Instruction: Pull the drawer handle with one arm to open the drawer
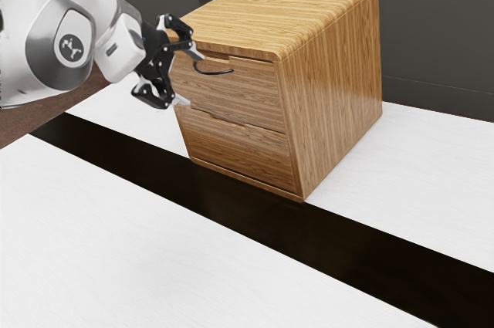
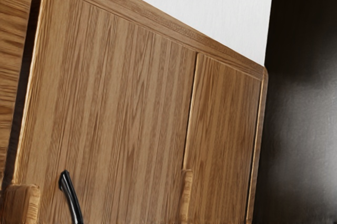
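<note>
A wooden cabinet [image 1: 324, 73] with two drawer fronts stands on the table. The upper drawer [image 1: 239, 89] carries a thin curved black handle [image 1: 214, 71]. My black gripper [image 1: 189, 77] is open at the front's edge nearest the arm, one fingertip above the handle's near end and one below it. The handle lies just beyond the fingertips, and I cannot tell whether they touch it. In the wrist view the upper drawer front [image 2: 105, 103] is close, with the handle [image 2: 71, 197] low under my hand and the lower drawer front [image 2: 224, 145] beside it. A narrow dark gap runs along the upper drawer's top.
The cabinet rests on a white tabletop [image 1: 116, 251] crossed by a broad black stripe [image 1: 309, 243]. A dark wall stands behind the cabinet. The arm's white wrist [image 1: 69, 42] comes in from the exterior view's upper left.
</note>
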